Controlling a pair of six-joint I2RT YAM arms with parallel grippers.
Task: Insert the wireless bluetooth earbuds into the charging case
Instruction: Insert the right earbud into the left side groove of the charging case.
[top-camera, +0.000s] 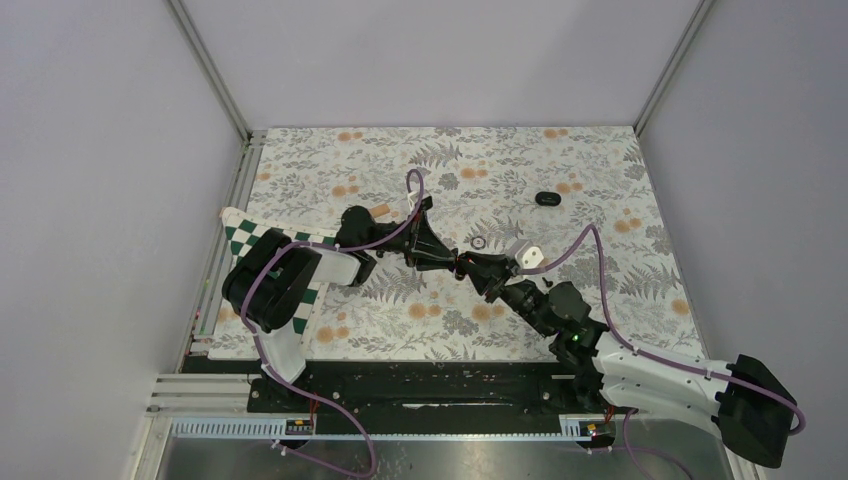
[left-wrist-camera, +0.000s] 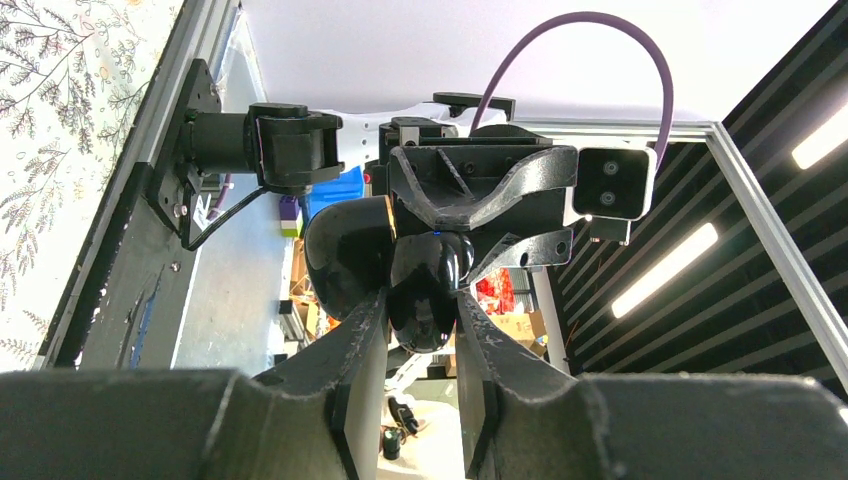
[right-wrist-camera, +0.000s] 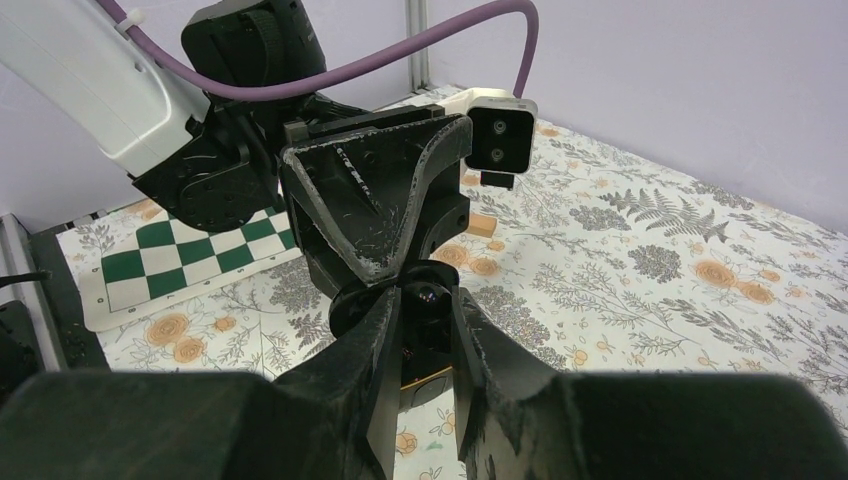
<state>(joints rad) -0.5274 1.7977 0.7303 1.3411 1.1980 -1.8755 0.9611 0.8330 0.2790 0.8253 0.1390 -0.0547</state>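
While the top view loses it black on black, the left wrist view shows the left claw (left-wrist-camera: 422, 310) almost fully closed, pads pinching a glossy black rounded piece. I read it as an earbud (left-wrist-camera: 430, 285). The right claw (right-wrist-camera: 425, 308) meets it tip to tip over the middle of the desk (top-camera: 650, 280), gap narrow, fingers either side of the same piece. It looks like contact, so both seem to have hold. A second glossy dome (left-wrist-camera: 345, 255) sits just beside the left finger: other bud or part of the same thing, can't tell.

Charging case (top-camera: 547, 199) lies on the desk at far right, well apart from both claws. Lid open or closed: too small to tell.

Handling, my guess: the bud is light, hard-shelled, slick and round, so it will twist or squirt out of flat pads. Pinch across the fattest part of the body and leave the seating end clear. The case is light too and will likely skate on the desk when pressed.

View split: only the top view shows the case, plus a thin dark ring (top-camera: 479, 243) near the claws. Left wrist is rolled sideways, desk at its left edge, and gives the best look at the grip. Right wrist adds the chequered mat (right-wrist-camera: 190, 260) and a small tan block (right-wrist-camera: 483, 226), no case.
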